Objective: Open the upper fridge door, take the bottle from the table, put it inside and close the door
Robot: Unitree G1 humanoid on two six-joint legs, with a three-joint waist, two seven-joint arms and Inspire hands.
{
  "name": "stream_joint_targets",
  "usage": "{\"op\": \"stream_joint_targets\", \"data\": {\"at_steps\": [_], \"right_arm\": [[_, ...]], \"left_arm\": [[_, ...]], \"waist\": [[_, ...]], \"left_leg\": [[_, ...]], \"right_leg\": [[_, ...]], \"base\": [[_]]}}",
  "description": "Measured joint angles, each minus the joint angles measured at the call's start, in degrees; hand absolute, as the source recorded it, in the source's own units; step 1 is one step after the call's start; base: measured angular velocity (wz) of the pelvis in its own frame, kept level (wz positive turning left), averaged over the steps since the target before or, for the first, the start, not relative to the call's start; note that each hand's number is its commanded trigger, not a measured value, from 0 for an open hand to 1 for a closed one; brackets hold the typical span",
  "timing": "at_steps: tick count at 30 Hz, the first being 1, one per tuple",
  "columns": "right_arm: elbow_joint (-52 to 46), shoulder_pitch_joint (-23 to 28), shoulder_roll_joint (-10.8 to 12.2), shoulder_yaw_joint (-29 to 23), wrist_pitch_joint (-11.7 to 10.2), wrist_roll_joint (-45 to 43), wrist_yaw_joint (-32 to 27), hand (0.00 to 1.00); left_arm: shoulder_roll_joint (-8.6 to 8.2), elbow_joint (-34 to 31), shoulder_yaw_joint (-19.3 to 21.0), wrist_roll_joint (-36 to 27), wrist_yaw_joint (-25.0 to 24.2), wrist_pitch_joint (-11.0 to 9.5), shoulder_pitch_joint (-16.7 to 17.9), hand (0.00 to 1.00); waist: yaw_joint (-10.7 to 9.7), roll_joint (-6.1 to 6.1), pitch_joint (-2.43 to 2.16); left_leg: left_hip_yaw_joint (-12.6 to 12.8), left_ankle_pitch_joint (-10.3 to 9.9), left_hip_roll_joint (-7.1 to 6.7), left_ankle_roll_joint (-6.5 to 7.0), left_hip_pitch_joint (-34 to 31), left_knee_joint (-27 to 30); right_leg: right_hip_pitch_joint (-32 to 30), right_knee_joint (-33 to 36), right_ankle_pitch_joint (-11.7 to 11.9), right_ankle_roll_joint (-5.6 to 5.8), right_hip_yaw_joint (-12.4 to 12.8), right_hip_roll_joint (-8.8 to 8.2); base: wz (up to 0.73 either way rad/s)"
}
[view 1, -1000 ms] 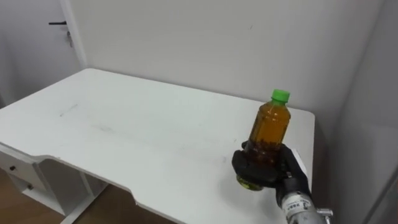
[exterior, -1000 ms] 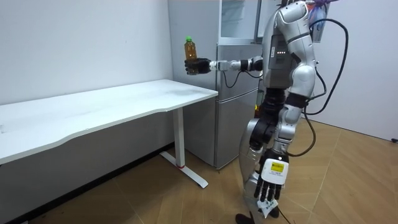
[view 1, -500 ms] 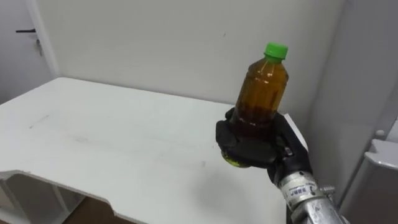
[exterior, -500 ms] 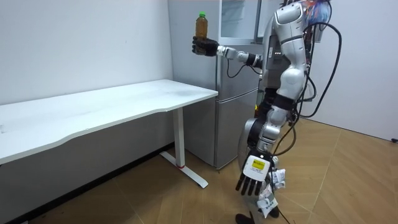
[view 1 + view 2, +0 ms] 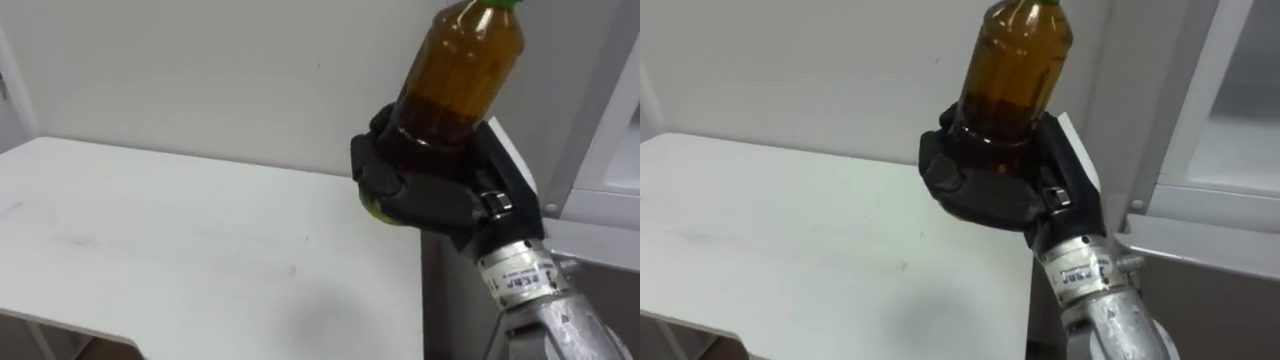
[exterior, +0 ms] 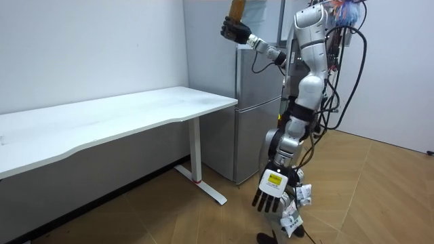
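- Now the right arm reaches up and forward, and the right hand point(image 5: 432, 192) is raised high, palm side toward the bottle point(image 5: 462, 70)
- Its dark fingers are curled round the bottle's lower part, the thumb wrapped across the front; the amber bottle stands in this grip, leaning slightly, with its top cut off by the upper edge of the eye views
- In the eye views the held bottle shows above the right edge of the white worktop point(image 5: 150, 250), well clear of its surface, with the pale front of the fridge point(image 5: 1230, 120) just to the right of the hand
- In the room view the robot stands before the fridge, beside the worktop's end, and the bottle is level with the fridge's upper part
- The left hand point(image 6: 270, 192) hangs low beside the leg, its fingers straight and slightly spread, holding nothing
- A second ago the right hand held the bottle at about chest height over the worktop's right far corner; since then the arm has swung upward and toward the fridge, and the left hand has swung a little forward
- Count: one bottle, one worktop, one fridge
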Motion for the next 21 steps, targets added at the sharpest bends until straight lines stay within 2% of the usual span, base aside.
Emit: {"op": "stream_joint_targets", "data": {"at_steps": [6, 11, 16, 21], "right_arm": [[-5.38, 1.03, -0.32, -5.22, -0.02, 0.18, -0.18, 1.0], [-7.55, 4.0, -2.87, -11.18, -1.02, 0.78, -0.84, 1.0], [-7.79, 6.5, -2.93, -15.7, -0.99, 1.79, -0.12, 1.0], [-7.81, 8.54, -3.01, -19.19, -0.99, 2.76, -0.74, 1.0]], "left_arm": [[-0.01, 1.9, 1.69, -0.06, -0.02, -1.24, 0.01, 0.0], [0.14, 2.96, 4.24, 0.09, -0.99, -2.72, 0.21, 0.0], [0.2, 2.61, 6.49, 0.11, -1.36, -2.85, 0.26, 0.0], [0.23, 0.89, 7.31, -0.45, -1.72, -3.2, 1.09, 0.0]], "waist": [[-2.2, -0.11, -0.04], [-4.4, -0.24, -0.03], [-7.14, -0.47, -0.06], [-7.96, -0.34, -0.31]], "left_leg": [[1.53, -0.09, 0.38, -0.13, 0.89, -0.65], [3.03, -0.35, 0.76, -0.23, 1.51, -0.93], [4.31, -0.77, 1.29, -0.55, 1.47, -0.68], [6.01, -1.15, 1.94, -0.85, 1.45, -0.43]], "right_leg": [[0.15, -0.06, 0.18, -0.16, 1.72, 0.45], [-0.04, 0.04, 0.34, -0.37, 3.1, 0.71], [-0.32, -0.08, 0.54, -0.6, 4.37, 1.09], [-1.1, -0.06, 0.79, -0.99, 5.99, 1.91]], "base": [[-0.14], [-0.16], [-0.12], [-0.21]]}}
